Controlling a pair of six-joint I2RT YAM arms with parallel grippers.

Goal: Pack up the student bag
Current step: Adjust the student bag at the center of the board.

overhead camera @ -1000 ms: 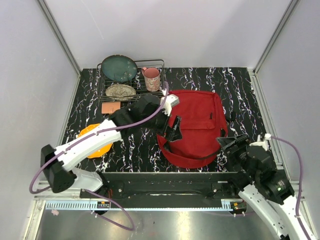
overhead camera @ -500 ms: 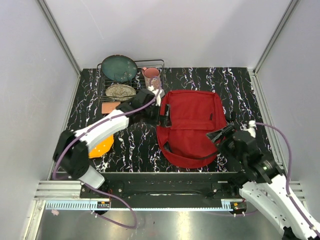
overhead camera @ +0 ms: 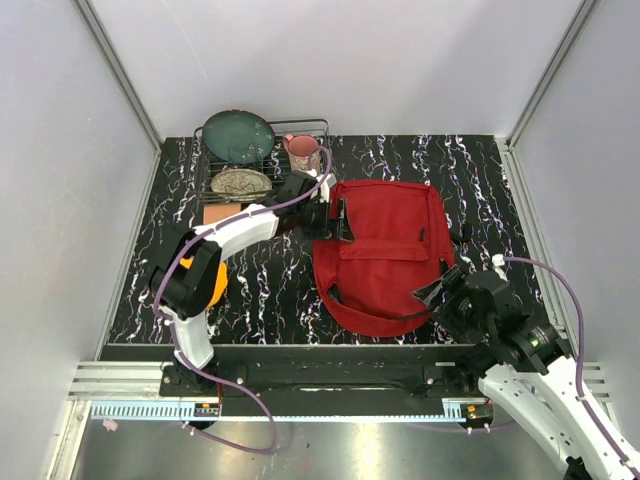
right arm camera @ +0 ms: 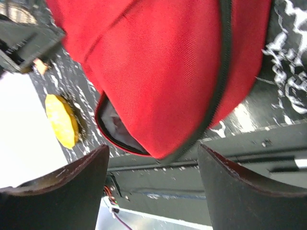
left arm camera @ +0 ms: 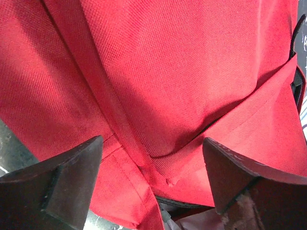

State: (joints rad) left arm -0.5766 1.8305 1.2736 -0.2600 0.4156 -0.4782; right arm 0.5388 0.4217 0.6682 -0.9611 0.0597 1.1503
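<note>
Plain pale walls braced by slanting aluminium posts close in a black tabletop veined white like marble, all under soft, even light.

Student bag: flat on the table, between my two grippers.
Left gripper: at the bag's far-left edge, fabric straight ahead of it.
Right gripper: at the bag's near-right corner.
Dish rack: just behind-left of my left gripper, holding a plate, a dish in front of it, and a mug.
Mug: rack's right end, nearest my left gripper.
Disc: near-left of that gripper, partly under my left arm.
</note>
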